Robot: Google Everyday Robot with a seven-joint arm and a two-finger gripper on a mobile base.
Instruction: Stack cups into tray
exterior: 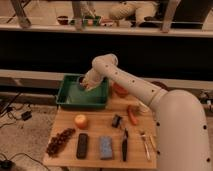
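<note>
The green tray [70,101] sits at the back left of the wooden table. My gripper [86,85] is at the end of the white arm, above the tray near its back wall. A dark cup-like shape [81,79] shows right at the gripper, against the tray's far side. I cannot tell whether the gripper touches or holds it. The arm reaches in from the lower right, over the table.
A reddish bowl [120,91] stands just right of the tray. On the table are an orange [81,121], grapes [60,141], a black bar [82,145], a blue sponge [105,147], a dark knife [124,145], a carrot-like piece [132,115] and light utensils [147,142].
</note>
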